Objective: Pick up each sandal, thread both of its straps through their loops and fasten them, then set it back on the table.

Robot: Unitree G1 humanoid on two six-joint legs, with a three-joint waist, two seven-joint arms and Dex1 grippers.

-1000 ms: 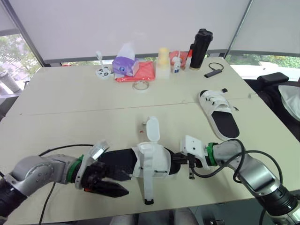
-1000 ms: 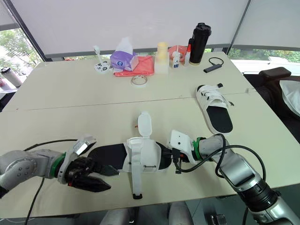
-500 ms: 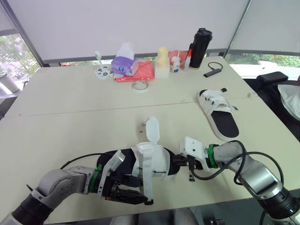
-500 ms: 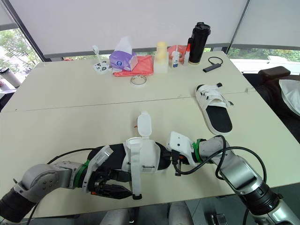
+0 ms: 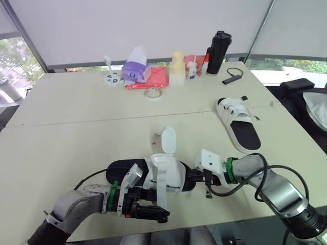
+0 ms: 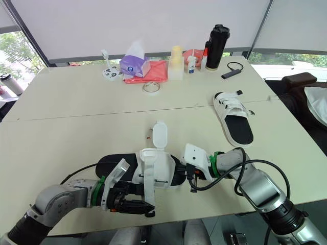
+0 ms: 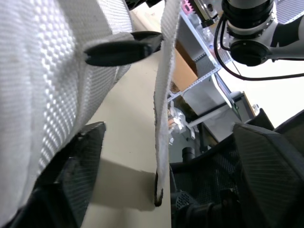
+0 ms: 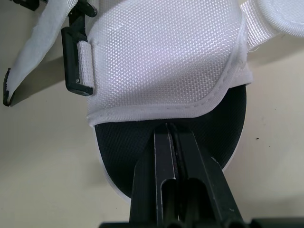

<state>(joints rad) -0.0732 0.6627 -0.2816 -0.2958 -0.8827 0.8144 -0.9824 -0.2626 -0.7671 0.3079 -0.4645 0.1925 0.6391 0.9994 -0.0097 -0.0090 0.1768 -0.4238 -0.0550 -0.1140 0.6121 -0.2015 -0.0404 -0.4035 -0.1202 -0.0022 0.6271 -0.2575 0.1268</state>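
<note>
Big picture first: the table [image 5: 76, 117] has one sandal [image 5: 166, 173] sitting by the front edge, about the middle, and the other sandal [image 5: 237, 122] over near the right edge with its straps lying across it, so that one looks done to me. Your right gripper [image 5: 193, 176] hasn't budged in the last second. Its fingers are pressed together on the toe end of the front sandal's sole, pinning it in place. The left gripper [image 6: 143, 208] is what changed: a second ago it was off by the heel, and now it's slid along the front edge right up to the loose strap [image 5: 160, 196] that trails toward that edge. In the left wrist view its fingers [image 7: 71, 180] are spread, with the strap hanging between them and nothing pinched yet. So I'd say you're lined up for the grab, and threading hasn't started. The black loop [image 8: 76, 61] is empty, and the second strap [image 5: 167, 140] is flopped open toward the far edge.
</note>
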